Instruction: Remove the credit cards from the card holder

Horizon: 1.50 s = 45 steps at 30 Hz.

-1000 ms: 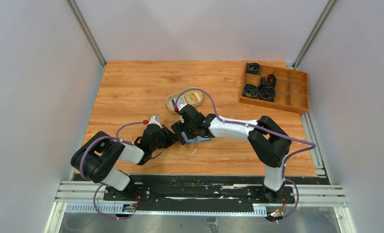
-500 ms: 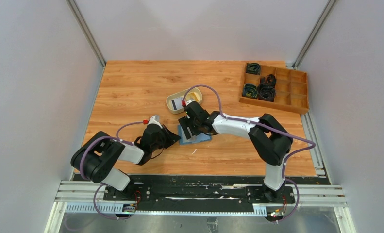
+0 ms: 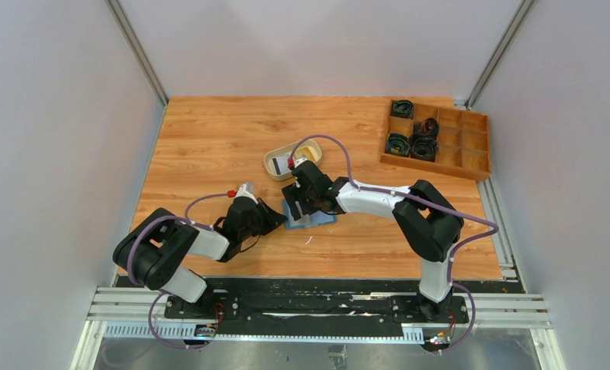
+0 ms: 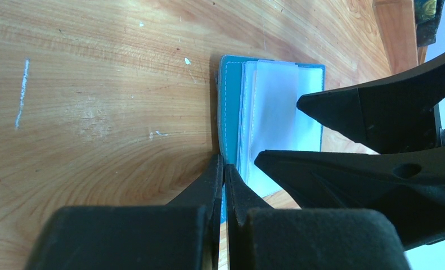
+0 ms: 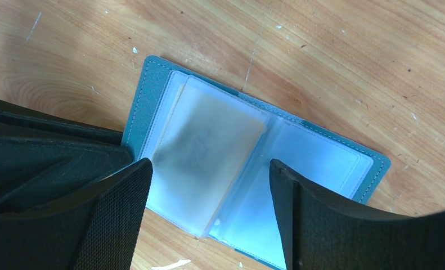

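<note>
The blue card holder lies open on the table, its clear inner sleeves fanned out. One sleeve holds a pale greyish card. My left gripper is shut on the holder's near edge and pins it at the table; in the top view it is at the holder's left side. My right gripper hangs open just above the sleeves, empty, with a finger on each side of the raised sleeve. In the top view it covers part of the holder.
A cream oval tray stands just behind the holder, with a whitish card and something yellow in it. A wooden compartment box with dark coiled items stands at the back right.
My right gripper has shifted a little over the holder, uncovering more of the blue cover. It has hardly moved in the last half second. My left gripper has stayed put.
</note>
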Tool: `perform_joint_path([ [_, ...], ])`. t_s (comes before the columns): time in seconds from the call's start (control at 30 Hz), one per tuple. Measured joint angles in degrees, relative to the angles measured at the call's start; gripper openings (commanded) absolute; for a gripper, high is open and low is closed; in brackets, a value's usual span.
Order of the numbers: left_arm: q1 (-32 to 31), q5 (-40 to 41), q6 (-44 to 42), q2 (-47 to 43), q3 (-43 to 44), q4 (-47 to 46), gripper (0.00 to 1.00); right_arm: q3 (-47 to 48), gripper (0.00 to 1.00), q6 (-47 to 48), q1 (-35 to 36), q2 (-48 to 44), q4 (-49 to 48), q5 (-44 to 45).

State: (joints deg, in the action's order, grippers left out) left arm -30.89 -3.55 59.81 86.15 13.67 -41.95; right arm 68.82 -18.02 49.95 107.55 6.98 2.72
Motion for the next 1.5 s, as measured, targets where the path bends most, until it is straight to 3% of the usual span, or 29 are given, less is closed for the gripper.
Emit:
perform_joint_path([
  [0.57,0.00,-0.20,0.00,0.37,0.00,-0.44,0.00,-0.11,0.79,0.61,0.00,0.42,-0.61,0.61],
  [1.3,0.00,-0.63,0.00,1.73,0.00,-2.08,0.00,-0.22,0.83,8.46,0.00,-1.55,5.44,15.39],
  [1.5,0.00,-0.90,0.02,2.29,0.04,-2.80,0.00,-1.22,0.86,11.98,0.00,-3.69,10.99,22.73],
])
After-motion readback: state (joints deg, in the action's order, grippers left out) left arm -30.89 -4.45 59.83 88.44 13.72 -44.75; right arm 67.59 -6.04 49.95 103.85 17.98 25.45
